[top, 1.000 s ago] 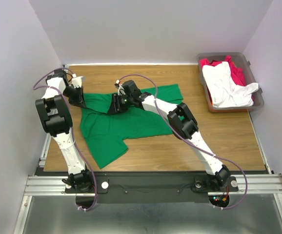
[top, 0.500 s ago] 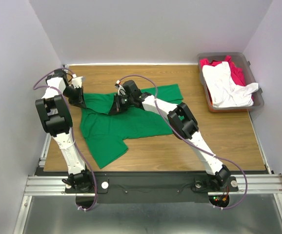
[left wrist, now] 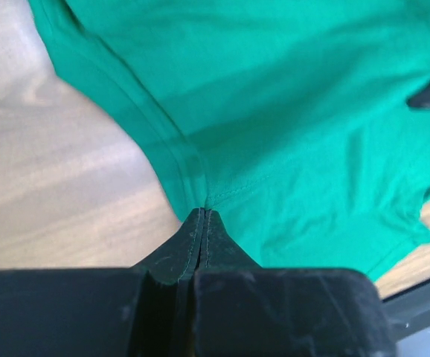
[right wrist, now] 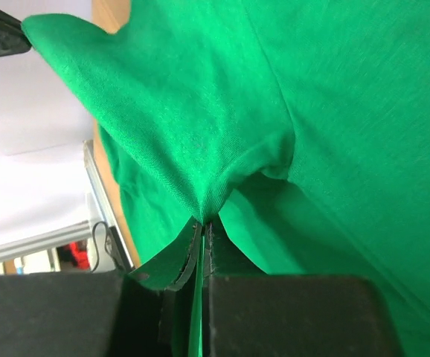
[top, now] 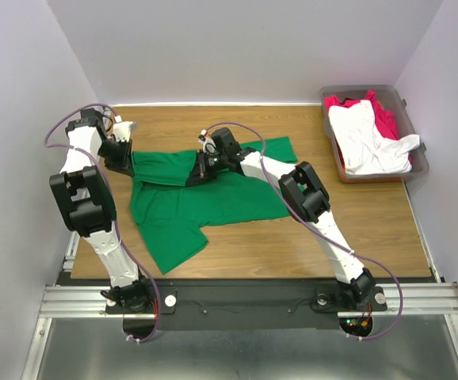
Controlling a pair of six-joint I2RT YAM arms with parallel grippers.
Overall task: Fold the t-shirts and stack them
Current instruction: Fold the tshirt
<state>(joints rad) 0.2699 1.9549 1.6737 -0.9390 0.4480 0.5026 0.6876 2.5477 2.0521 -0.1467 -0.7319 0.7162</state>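
The left hand is clamping shut on a hemmed edge of the green t-shirt; the right hand is pinching closed on a bunched fold of the same cloth; a band of it is stretching between both hands. The rest is lying spread on the wooden surface. Well to the right, a grey bin is holding the white t-shirt over the red t-shirt; only the overhead view is showing these; the wrist views are showing each pinch closely.

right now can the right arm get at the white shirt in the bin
Probably not yet: the right gripper is shut on the green shirt; the white shirt lies uncovered in the bin.
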